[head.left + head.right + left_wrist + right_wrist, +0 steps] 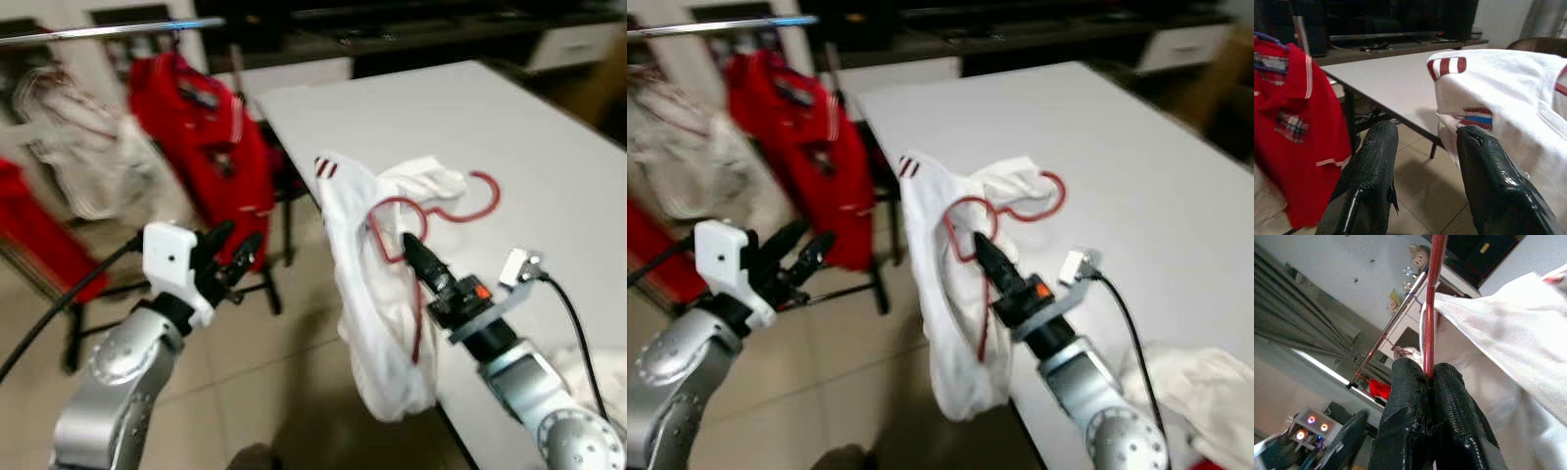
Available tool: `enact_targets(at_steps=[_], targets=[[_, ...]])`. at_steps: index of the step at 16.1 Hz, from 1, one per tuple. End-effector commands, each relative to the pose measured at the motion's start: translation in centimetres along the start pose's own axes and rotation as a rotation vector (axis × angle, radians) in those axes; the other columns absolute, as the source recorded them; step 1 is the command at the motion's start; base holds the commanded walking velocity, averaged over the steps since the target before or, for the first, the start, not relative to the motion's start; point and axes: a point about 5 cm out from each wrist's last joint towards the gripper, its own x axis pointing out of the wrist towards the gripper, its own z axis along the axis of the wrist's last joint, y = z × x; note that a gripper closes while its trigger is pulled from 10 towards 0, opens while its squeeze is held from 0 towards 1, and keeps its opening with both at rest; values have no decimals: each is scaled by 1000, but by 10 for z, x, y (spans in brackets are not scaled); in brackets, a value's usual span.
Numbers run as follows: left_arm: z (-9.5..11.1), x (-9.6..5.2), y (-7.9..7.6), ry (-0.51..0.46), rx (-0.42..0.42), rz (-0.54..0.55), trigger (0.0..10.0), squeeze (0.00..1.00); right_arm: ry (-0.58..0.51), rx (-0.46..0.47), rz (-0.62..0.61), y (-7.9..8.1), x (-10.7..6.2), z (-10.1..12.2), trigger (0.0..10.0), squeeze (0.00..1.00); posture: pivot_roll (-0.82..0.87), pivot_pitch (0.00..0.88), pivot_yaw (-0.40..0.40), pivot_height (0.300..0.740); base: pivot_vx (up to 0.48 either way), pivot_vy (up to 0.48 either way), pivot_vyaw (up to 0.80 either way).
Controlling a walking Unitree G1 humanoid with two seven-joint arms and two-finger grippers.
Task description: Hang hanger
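Hanger (411,235), thin red wire, is pinched tight between the right gripper (411,247) fingers on its shoulder, hook end just beyond the fingertips over the table (509,127) edge. White shirt (377,294) hangs off it, drooping below and beside the gripper. Wire looks stiff but light and likely slick, so it could twist in the pinch; shirt is soft, floppy and may slide off. Best hold is near the hook neck. Left gripper (230,257) is spread, holding nothing, shirt just ahead of its fingertips. Rail (108,29) with red shirt (211,147) is well beyond it.
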Motion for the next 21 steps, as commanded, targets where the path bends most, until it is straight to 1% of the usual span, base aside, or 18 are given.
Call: enact_targets(at_steps=[1,5,10,11,12,13,14,15,16,17,18,20,21], targets=[[4,-1,1,-7,8,3,10000,0,-9,-3,10,3,4,1,10000,0,56,30,-5,740,0,390,800],[4,-6,1,-2,8,2,10000,0,-5,-1,14,3,8,-4,10000,0,69,36,-8,740,0,410,800],[3,-8,1,1,8,10,10000,0,1,-4,15,1,11,-4,10000,0,78,36,-24,740,0,407,800],[3,-8,1,1,10,14,10000,0,3,-13,7,-1,12,-4,10000,0,79,36,-25,740,0,0,800],[4,-8,2,0,37,31,10000,0,8,-63,-43,-4,15,-4,10000,0,79,36,-27,740,0,0,800],[6,-7,4,1,72,47,10000,0,13,-152,-123,-10,19,-3,10000,0,77,38,-28,740,0,-480,0],[6,-4,7,3,76,65,10000,0,8,-232,-182,-14,23,0,10000,0,75,39,-30,740,0,-480,0],[5,-1,9,8,69,79,10000,0,-6,-284,-208,-14,28,3,10000,0,74,41,-31,740,0,-480,0],[4,3,11,30,87,93,10000,0,-31,-307,-241,-14,33,7,10000,0,73,42,-33,740,0,-480,0],[3,6,11,37,106,99,10000,0,-44,-358,-268,-15,38,10,10000,0,73,44,-37,740,0,-480,0],[3,8,11,36,93,105,10000,0,-50,-423,-292,-14,44,13,10000,0,74,44,-39,740,0,0,0],[2,10,10,46,113,106,10000,0,-45,-525,-307,-9,56,13,10000,0,78,45,-43,740,0,0,0],[-2,10,10,75,137,98,10000,0,-48,-566,-312,-6,61,12,10000,0,81,46,-44,740,0,0,0]])
